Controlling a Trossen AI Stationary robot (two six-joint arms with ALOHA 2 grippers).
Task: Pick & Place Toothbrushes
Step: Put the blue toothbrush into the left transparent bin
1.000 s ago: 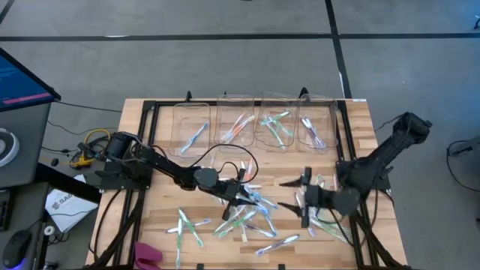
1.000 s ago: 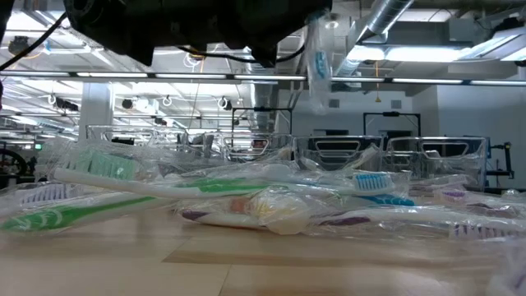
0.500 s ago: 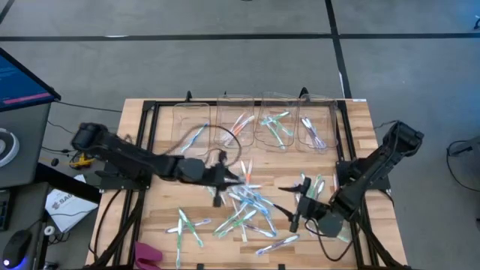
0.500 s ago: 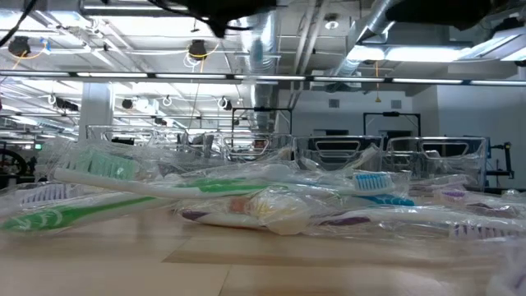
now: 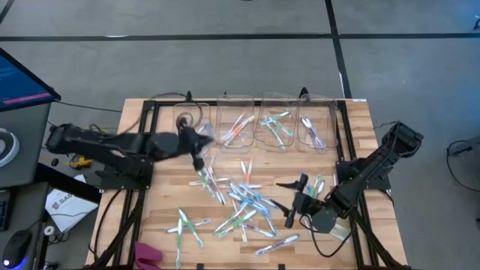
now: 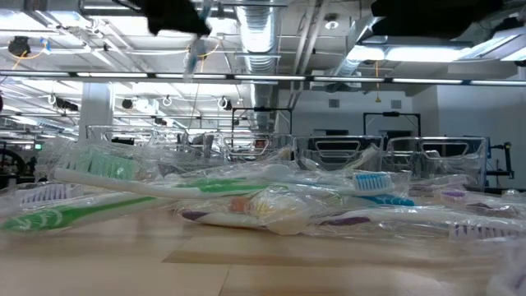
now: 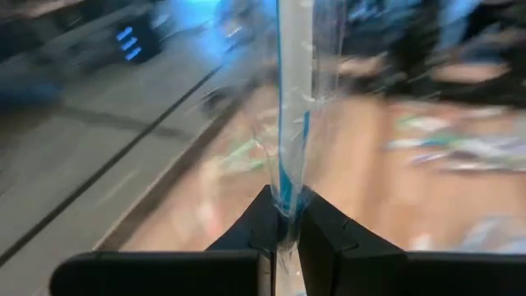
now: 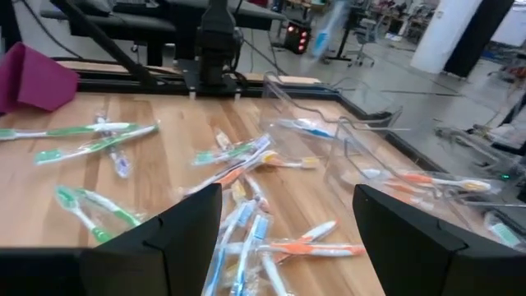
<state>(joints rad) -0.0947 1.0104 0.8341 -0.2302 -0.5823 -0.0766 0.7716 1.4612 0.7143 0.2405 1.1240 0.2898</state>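
Left gripper (image 5: pixel 196 144) raised over the table at about 11 o'clock from the central pile, just in front of the leftmost clear bin (image 5: pixel 189 120). Fingers (image 7: pixel 325 226) pressed together, pinching the lower end of a blue-accented toothbrush (image 7: pixel 292 99) in clear wrapping; the brush stands straight up out of the grip in the left wrist view. In the low view the same wrapped brush (image 6: pixel 194 51) hangs high above the tabletop clutter.

Right gripper (image 5: pixel 294 201) hangs well above the table at about 3 o'clock from the pile, fingers (image 8: pixel 168 238) spread wide with nothing between them (wood and loose brushes show through the gap). Its arm runs back toward the table's 3 o'clock edge.

Loose toothbrushes (image 5: pixel 244 202) lie scattered in a heap at table centre, green, blue, orange and purple accents, most in crinkled clear wrappers. A smaller cluster (image 5: pixel 187 225) lies apart at about 8 o'clock. A few more lie under and beside the right gripper.

4 clear bins in a row along the 12 o'clock edge of the wooden table (image 5: pixel 360 120). The 2nd bin (image 5: pixel 237 126) holds orange-accented brushes, the 3rd (image 5: pixel 276 127) green ones, the 4th (image 5: pixel 315 129) pale or purple ones; I cannot tell what lies in the leftmost.

A magenta cloth (image 5: pixel 147 253) lies at the 7 o'clock corner.
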